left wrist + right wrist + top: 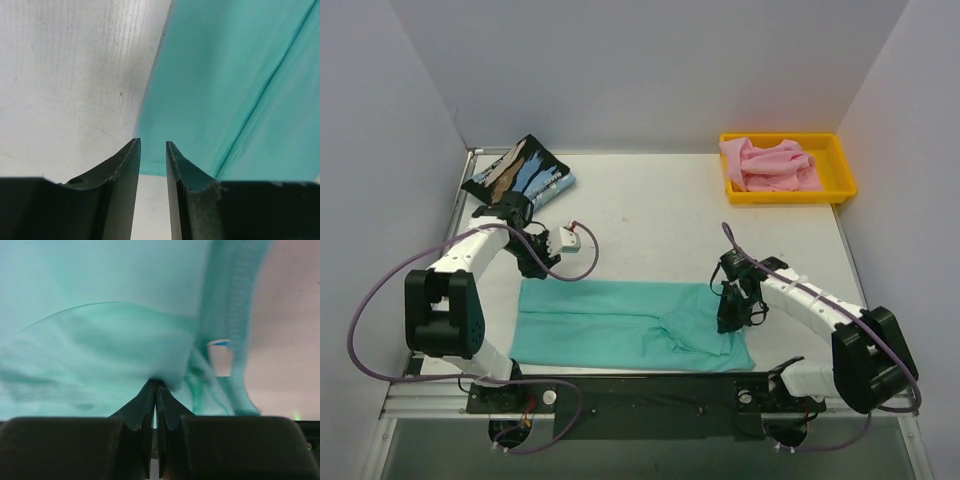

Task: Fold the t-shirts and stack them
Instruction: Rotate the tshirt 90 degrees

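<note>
1. Top external view: we see the teal t-shirt point(620, 325) lying as a smooth, wide band on the white table point(650, 215), near the front edge.
2. The right gripper point(156, 385) pinches its soft, wrinkled cloth, fingers pressed together.
3. The left gripper point(153, 142) keeps its dark fingers a little apart (nothing between them) at the shirt's edge.
</note>
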`<state>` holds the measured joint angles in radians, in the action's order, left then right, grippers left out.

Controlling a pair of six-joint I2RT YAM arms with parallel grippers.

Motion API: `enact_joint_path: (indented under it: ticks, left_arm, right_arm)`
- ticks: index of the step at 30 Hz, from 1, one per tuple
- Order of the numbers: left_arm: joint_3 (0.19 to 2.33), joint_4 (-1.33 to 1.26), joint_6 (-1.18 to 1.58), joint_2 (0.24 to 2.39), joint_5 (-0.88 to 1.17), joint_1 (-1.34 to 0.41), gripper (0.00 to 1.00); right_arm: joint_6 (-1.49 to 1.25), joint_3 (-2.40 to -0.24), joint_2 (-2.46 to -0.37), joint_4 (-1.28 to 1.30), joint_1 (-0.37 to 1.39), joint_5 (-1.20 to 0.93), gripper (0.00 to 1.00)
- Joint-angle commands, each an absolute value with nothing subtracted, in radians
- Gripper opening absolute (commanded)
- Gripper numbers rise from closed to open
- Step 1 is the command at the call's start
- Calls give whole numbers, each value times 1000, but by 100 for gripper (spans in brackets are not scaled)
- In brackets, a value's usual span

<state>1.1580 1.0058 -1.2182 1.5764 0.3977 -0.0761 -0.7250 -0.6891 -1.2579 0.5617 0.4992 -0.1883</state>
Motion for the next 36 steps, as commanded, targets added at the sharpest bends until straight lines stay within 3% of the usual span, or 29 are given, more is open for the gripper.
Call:
enact_joint_path:
  ticks: [1, 4, 8, 15, 18, 23, 27, 30, 36]
  left_arm:
    - [1109, 867, -1114, 1618, 377, -74, 37]
    - [1135, 891, -1088, 1611, 414, -72, 37]
    - [1108, 903, -1089, 1580, 431, -72, 37]
    - [1080, 928, -1062, 1557, 414, -69, 37]
    - [1075, 922, -1037, 1554, 399, -69, 37]
    - [1026, 873, -1046, 1555, 330, -66, 37]
    - [988, 801, -1055, 1589, 279, -66, 37]
    - [986, 781, -1063, 1632, 276, -52, 38]
    - [881, 742, -1107, 1625, 235, -93, 37]
  right_arm:
    - [-772, -630, -1347, 566, 433, -146, 0]
    - [-717, -675, -1454, 523, 378, -106, 0]
    - [-593, -906, -1712, 518, 333, -78, 0]
    - [-382, -1743, -2213, 684, 279, -115, 0]
    - [-319, -2093, -2310, 777, 284, -199, 0]
    - [-282, -2139, -2217, 767, 270, -216, 0]
    - [-343, -1920, -2137, 750, 242, -180, 1]
    - [-370, -1856, -2157, 745, 226, -178, 2]
    - [-437, -1959, -2322, 706, 215, -352, 4]
